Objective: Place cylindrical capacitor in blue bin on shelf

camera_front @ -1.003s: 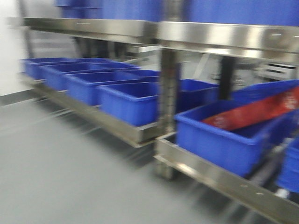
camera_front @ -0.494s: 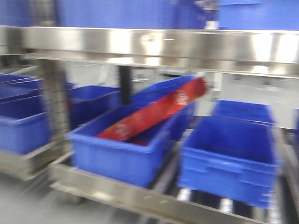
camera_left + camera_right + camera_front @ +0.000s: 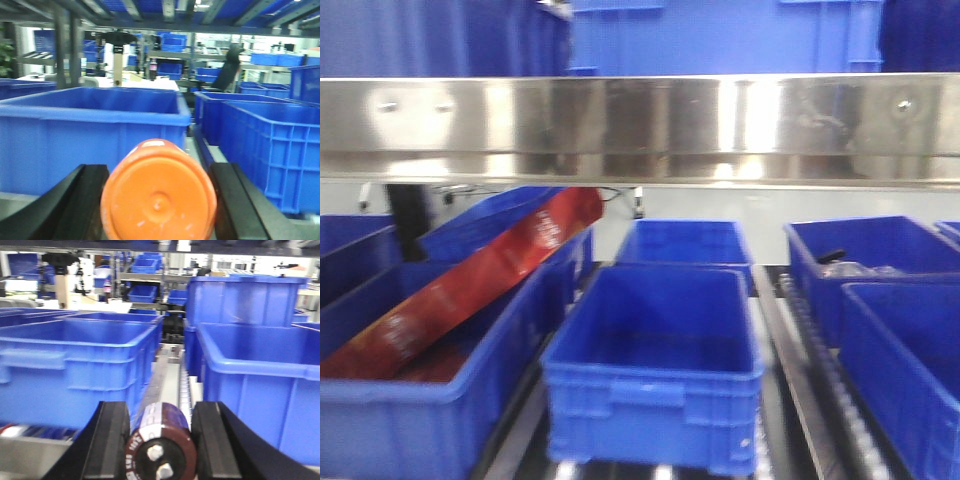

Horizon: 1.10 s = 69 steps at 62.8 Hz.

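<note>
Since half a second ago the front view has swung right: the bin with the red pack has slid from the centre to the lower left, and the shelf rail now runs level across the upper frame, shiny and reflective. An empty middle bin sits at bottom centre, and a roller track runs along its right side.

The capacitor shows at bottom centre of the right wrist view. It is a dark maroon cylinder seen end-on, with two pale metal terminals on its dark face and a white band around the rim. The right gripper pinches it, one black finger pressed against each side. It is held low in front of the shelf, facing the gap between two blue bins, one at left and one at right.

The left gripper is closed the same way on an orange cylinder, whose smooth round end fills the bottom centre of its view, with a blue bin just ahead.

Dark print runs along the capacitor's white band, and white lettering runs along the red pack; both are too blurred to read.
</note>
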Tool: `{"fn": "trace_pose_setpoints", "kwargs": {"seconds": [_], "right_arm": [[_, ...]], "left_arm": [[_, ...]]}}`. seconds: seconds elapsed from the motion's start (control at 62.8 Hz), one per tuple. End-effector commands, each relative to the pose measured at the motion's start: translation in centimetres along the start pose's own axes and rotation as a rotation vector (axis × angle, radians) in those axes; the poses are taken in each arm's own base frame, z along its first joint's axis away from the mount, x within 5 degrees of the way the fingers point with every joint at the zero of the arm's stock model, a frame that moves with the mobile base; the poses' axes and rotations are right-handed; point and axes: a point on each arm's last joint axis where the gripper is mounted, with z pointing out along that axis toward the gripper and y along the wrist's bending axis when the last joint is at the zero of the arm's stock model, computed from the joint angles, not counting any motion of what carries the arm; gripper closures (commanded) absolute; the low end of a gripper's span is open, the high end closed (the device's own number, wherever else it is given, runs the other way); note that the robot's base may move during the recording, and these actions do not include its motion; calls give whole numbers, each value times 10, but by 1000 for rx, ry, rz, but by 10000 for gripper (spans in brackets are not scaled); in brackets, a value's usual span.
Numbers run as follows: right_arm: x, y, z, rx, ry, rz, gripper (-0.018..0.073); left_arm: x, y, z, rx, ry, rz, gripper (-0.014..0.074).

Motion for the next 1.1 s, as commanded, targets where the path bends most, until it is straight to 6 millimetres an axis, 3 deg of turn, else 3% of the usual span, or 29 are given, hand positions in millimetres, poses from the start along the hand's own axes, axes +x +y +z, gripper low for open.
{"fn": "trace_pose_setpoints", "kwargs": {"seconds": [0.0,1.083], "right_arm": [[-4,0,-2,-1,-38,-10,727],[-4,0,-2,-1,-38,-10,727]], "left_arm": [[-3,0,-1,3,-24,-7,708],[-3,0,-1,3,-24,-7,708]]}}
